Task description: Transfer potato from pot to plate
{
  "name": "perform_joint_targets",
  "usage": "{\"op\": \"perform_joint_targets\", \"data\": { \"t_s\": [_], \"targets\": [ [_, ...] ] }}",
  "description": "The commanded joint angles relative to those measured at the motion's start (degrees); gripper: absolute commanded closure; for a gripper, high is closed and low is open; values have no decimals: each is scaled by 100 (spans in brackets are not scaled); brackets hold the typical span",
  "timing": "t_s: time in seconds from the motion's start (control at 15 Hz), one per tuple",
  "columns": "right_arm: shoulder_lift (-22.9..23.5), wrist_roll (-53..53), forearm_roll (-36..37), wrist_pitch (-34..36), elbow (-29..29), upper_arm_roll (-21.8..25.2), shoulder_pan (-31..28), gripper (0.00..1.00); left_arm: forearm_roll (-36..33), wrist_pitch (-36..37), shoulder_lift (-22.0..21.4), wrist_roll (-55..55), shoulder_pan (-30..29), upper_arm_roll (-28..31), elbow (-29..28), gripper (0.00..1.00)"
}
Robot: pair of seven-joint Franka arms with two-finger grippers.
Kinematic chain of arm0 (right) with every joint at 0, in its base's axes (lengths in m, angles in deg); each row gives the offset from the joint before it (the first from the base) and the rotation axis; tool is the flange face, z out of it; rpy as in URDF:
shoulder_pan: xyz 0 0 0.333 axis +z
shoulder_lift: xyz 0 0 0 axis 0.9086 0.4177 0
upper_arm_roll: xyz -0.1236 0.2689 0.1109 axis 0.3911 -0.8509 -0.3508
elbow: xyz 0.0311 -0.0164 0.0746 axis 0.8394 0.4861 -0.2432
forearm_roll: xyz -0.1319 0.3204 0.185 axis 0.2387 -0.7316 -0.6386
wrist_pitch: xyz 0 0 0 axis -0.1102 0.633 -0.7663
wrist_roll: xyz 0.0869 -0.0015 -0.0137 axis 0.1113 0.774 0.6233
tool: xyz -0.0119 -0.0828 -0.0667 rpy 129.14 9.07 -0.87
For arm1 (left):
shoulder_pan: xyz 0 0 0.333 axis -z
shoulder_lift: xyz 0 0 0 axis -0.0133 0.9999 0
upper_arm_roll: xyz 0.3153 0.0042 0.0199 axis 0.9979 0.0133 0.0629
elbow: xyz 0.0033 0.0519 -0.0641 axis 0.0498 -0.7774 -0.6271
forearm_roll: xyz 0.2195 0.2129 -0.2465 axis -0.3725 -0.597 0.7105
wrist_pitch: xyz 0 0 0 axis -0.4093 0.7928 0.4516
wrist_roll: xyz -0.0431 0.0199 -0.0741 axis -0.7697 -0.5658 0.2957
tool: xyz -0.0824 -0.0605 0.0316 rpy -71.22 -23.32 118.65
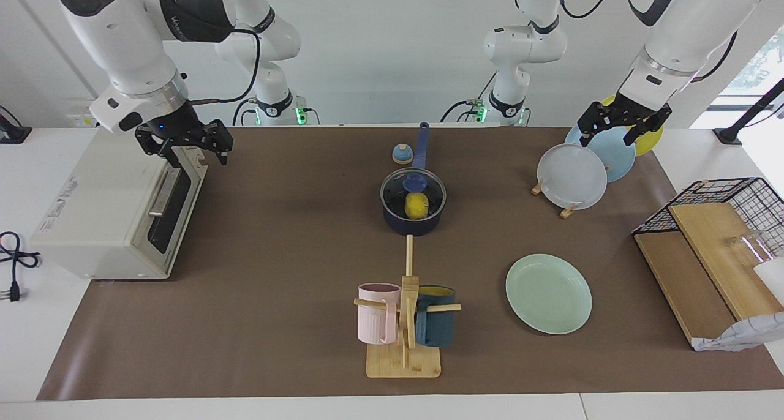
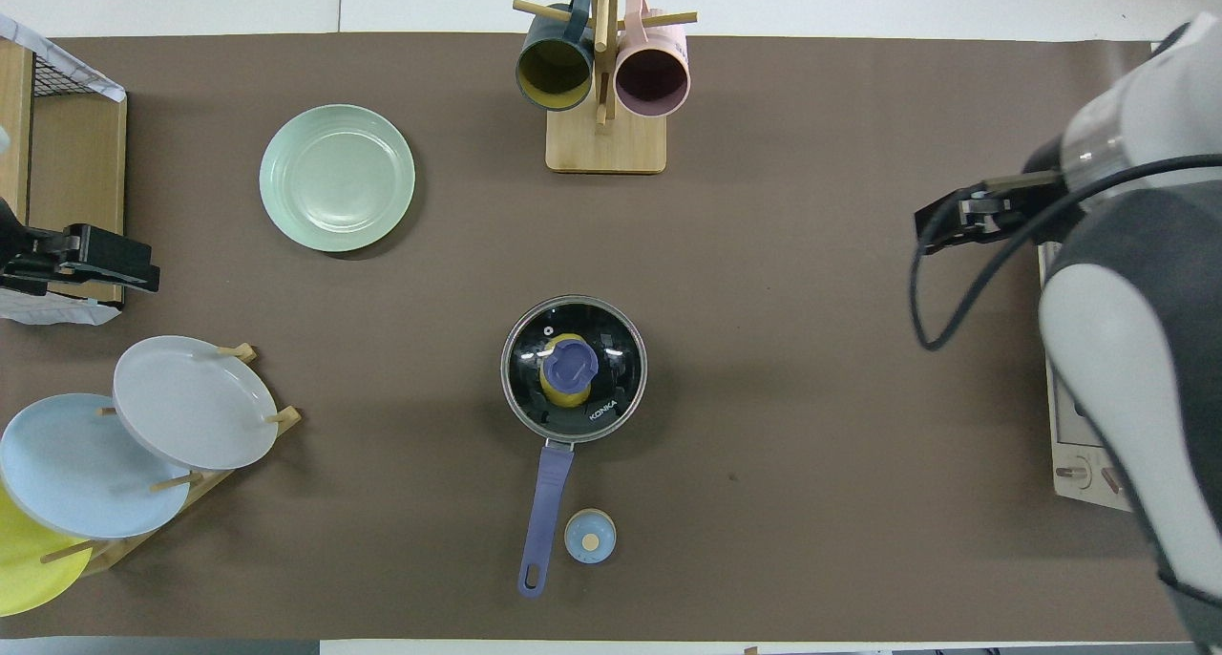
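Note:
The dark blue pot [image 1: 414, 223] stands mid-table with its long handle [image 2: 542, 512] pointing toward the robots. A glass lid with a blue knob [image 2: 570, 364] sits on it. The yellow potato [image 1: 416, 205] lies inside under the lid and shows around the knob in the overhead view [image 2: 563, 396]. The mint-green plate [image 1: 548, 292] lies bare, farther from the robots than the pot, toward the left arm's end [image 2: 337, 178]. My right gripper [image 1: 193, 147] is open and empty over the toaster's edge [image 2: 955, 225]. My left gripper [image 1: 618, 132] is open and empty near the plate rack [image 2: 115, 264], where the arm waits.
A toaster oven [image 1: 116, 206] stands at the right arm's end. A wooden mug rack [image 1: 404, 322] with a pink and a teal mug stands farther out than the pot. A rack of plates [image 1: 572, 176], a small blue bell [image 1: 402, 153] and a wire basket [image 1: 723, 202] are also there.

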Motion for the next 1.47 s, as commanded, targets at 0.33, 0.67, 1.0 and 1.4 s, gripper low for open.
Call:
{"op": "perform_joint_targets", "data": {
  "t_s": [0.33, 0.67, 1.0, 1.4],
  "targets": [
    [1027, -2502, 655, -699, -526, -1867, 611, 0, 31, 14, -101, -53, 16, 23, -87, 0],
    [1274, -3304, 902, -1938, 334, -2139, 982, 0, 31, 14, -101, -53, 16, 23, -87, 0],
    [1362, -3621, 1613, -2538, 967, -2324, 1114, 0, 31, -3, -110, -79, 95, -3, -87, 0],
    [1318, -3674, 1614, -2969, 1442, -2421, 1043, 0, 31, -135, -101, -79, 95, -4, -87, 0]
  ]
}}
